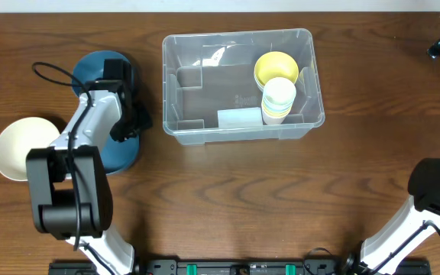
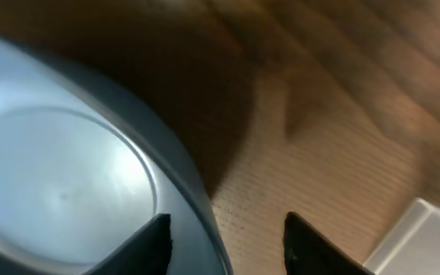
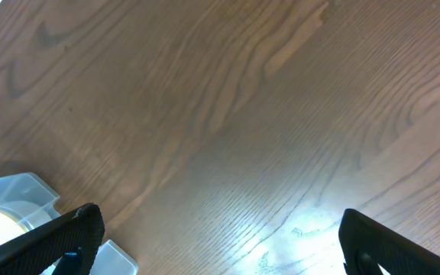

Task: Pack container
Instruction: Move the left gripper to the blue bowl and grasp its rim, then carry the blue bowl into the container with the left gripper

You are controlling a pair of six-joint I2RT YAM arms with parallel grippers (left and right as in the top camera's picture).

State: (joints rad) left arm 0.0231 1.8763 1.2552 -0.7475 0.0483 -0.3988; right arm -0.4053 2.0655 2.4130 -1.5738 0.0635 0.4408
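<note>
**Left gripper** (image 2: 228, 220): jaws partly open and astride the rim of a dark blue bowl (image 2: 59, 183). One finger (image 2: 153, 238) lies over the inner wall. The other (image 2: 312, 248) is outside, over the table, with a gap to the rim. Not clamped. In the overhead view blue shows on both sides of the left arm; whether this is one bowl or two cannot be told.

**Right gripper** (image 3: 220, 221): jaws at full spread, nothing between them. It hangs over bare wood at the far right corner, well apart from everything else.

**Cream bowl** (image 1: 21, 149): upright on the table, left of the left arm, near the blue bowl.

**Container** (image 1: 168, 84): clear rectangular bin, upright, at the far centre of the table, right of the blue bowl and apart from it. A corner of it shows in both wrist views.
- Yellow bowl (image 1: 276, 67): in the bin's right end.
- Stack of cups (image 1: 279, 99): standing upright, just in front of the yellow bowl.
- White label (image 1: 237, 118): near the front wall.

**Table** (image 1: 228, 198): dark wood grain.
</note>
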